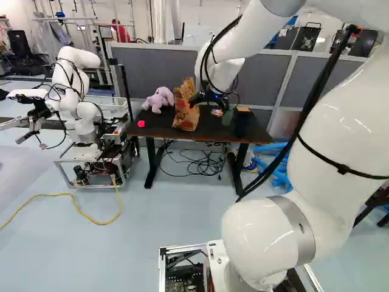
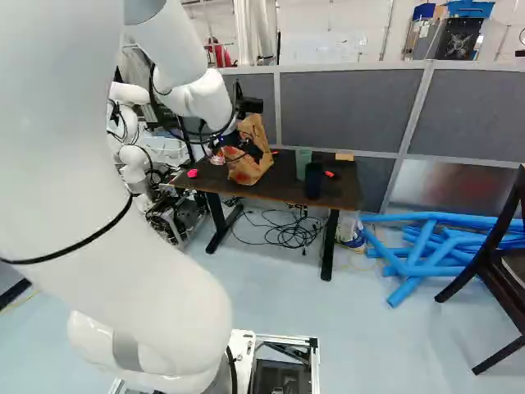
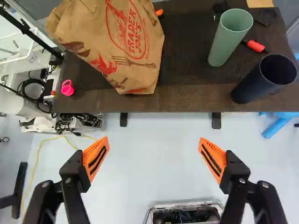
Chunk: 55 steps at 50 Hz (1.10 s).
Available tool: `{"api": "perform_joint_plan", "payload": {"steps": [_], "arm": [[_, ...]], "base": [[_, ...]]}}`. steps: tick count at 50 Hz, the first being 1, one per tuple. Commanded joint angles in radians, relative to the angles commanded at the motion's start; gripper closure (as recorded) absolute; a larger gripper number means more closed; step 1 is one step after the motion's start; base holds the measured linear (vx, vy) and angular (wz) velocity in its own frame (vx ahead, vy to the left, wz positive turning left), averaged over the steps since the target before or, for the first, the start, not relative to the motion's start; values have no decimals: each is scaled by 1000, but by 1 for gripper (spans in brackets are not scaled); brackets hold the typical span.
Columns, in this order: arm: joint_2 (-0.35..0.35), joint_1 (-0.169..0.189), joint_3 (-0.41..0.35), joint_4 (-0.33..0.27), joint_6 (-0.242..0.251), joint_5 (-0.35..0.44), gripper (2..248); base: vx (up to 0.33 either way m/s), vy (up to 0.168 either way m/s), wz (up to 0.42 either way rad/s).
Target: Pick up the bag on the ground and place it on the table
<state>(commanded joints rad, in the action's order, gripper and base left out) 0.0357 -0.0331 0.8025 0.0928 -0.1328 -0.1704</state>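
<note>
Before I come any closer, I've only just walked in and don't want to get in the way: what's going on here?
A robot arm is working at a dark table, apparently to put a paper bag there. The bag stands on the tabletop, near a purple plush toy. The gripper is open with nothing between its fingers, so nothing is being handled right now, and the placing looks done.

White wall (image 2: 328,45) behind grey partition (image 2: 353,107); glossy pale floor (image 2: 394,353); dark chair (image 2: 490,258).
</note>
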Motion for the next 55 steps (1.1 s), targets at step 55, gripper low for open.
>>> {"api": "perform_joint_plan", "payload": {"steps": [55], "arm": [[156,21,-458,-59,85,667,3]], "base": [[0,0,0]]}}
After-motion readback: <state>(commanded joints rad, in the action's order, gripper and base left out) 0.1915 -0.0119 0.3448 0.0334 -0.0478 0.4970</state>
